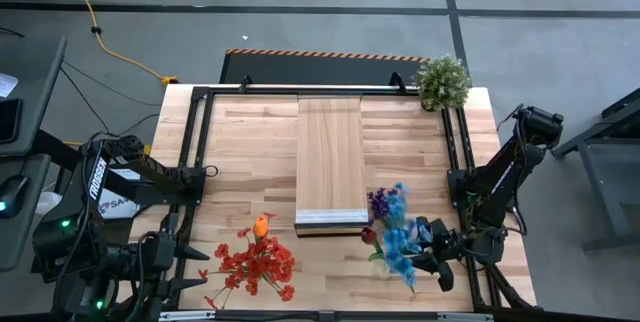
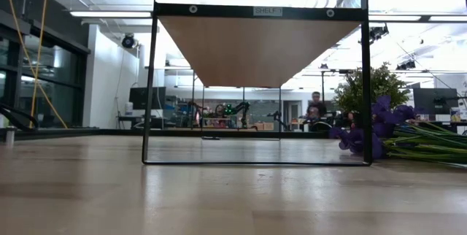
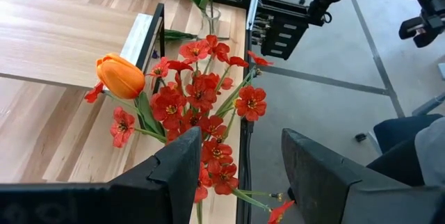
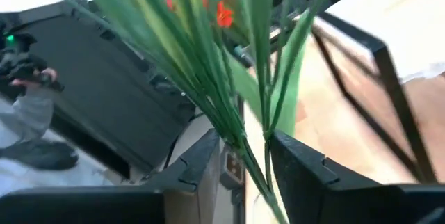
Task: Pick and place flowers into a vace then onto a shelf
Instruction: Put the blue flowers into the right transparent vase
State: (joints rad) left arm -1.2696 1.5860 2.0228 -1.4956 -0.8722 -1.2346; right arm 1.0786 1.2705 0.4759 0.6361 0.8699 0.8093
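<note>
My right gripper (image 4: 243,156) is clamped on the green stems of the blue flowers (image 1: 398,230), low beside the shelf (image 1: 329,162). They seem light and springy (stems are the place to grip). My left gripper (image 3: 236,175) waits, jaws apart, over the red flowers (image 3: 198,102).

The middle of the table (image 1: 240,142) lies bare on both sides of the shelf (image 1: 330,152), and there is open room under the shelf board between its black legs. Near the front edge, red flowers (image 1: 255,262) block the left side, while blue and purple flowers (image 1: 395,227) crowd the right. A potted plant (image 1: 441,82) fills the far right corner.
</note>
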